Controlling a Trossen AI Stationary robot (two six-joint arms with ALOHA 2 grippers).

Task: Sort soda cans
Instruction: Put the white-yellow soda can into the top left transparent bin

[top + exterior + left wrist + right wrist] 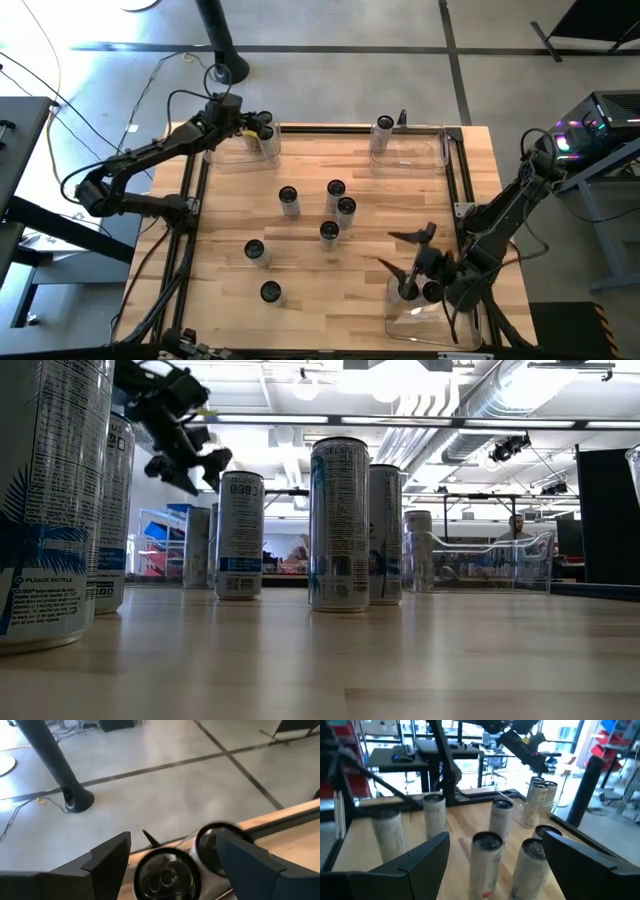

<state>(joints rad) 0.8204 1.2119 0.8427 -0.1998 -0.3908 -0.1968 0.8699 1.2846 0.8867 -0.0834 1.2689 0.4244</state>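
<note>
Pale wooden table, soda cans upright in a loose group mid-table, between the two arms. Left gripper hovers over the clear bin at the far left corner, jaws spread wide, nothing held, two cans right below its fingers. Right gripper sits above the near right bin, jaws wide apart, empty, two cans just beside it. One more can stands in the far right bin.
</note>
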